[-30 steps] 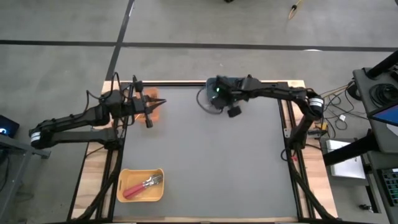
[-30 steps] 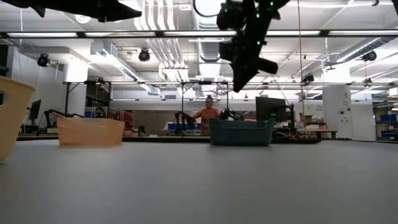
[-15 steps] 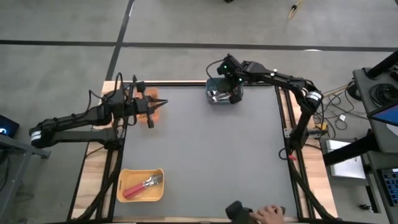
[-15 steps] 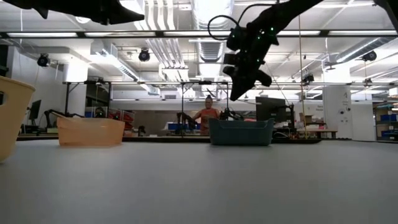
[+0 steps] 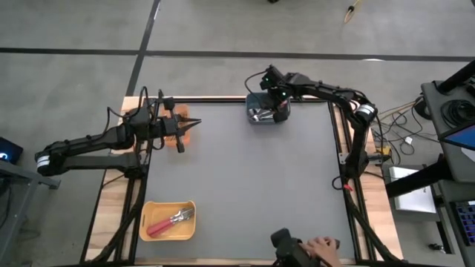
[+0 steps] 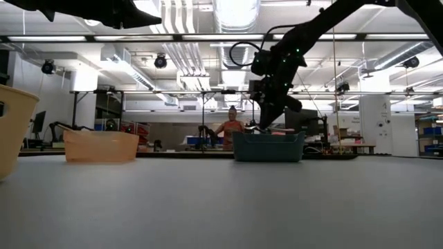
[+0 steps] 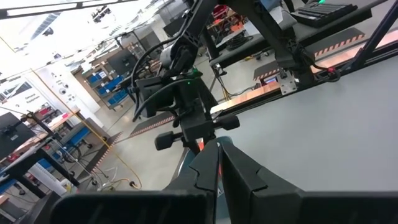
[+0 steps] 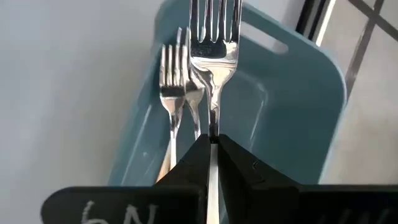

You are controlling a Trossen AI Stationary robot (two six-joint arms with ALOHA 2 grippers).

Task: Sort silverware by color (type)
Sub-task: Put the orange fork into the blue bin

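At the table's far edge, R gripper (image 5: 280, 109) hangs over the blue-grey bin (image 5: 254, 101), fingers (image 8: 239, 163) pinched tight on a silver fork (image 8: 213, 37), tines pointing out over the bin's inside. W/in the bin, at least two more silver forks (image 8: 173, 93) lie side by side just below the held one; handles hidden behind the fingers, so handle color can't be told. In the low view the R gripper (image 6: 266, 119) sits just above the bin's rim (image 6: 267, 147), arm angling up and away behind it.

L gripper (image 5: 180, 127) is parked over the orange bin (image 5: 187, 138) at the table's far L side, fingers (image 7: 242, 171) pressed together w/ nothing between them. Its wrist view looks across the bare grey mat toward the R arm.

Near-L corner: yellow bin (image 5: 151, 210) holding red-handled silver forks (image 5: 169, 220), heads bunched toward the bin's R end. Well apart from both grippers.

Grey mat (image 5: 252, 185) betw the three bins carries no loose items. At the near edge, a person's hand (image 5: 320, 247) and a dark object beside it show at the table's border, away from both arms. Low view: orange bin (image 6: 101, 146) and blue-grey bin stand at the back, yellow bin's wall (image 6: 14, 128) close at the side; a person (image 6: 230, 124) sits in the room beyond, betw the two far bins.
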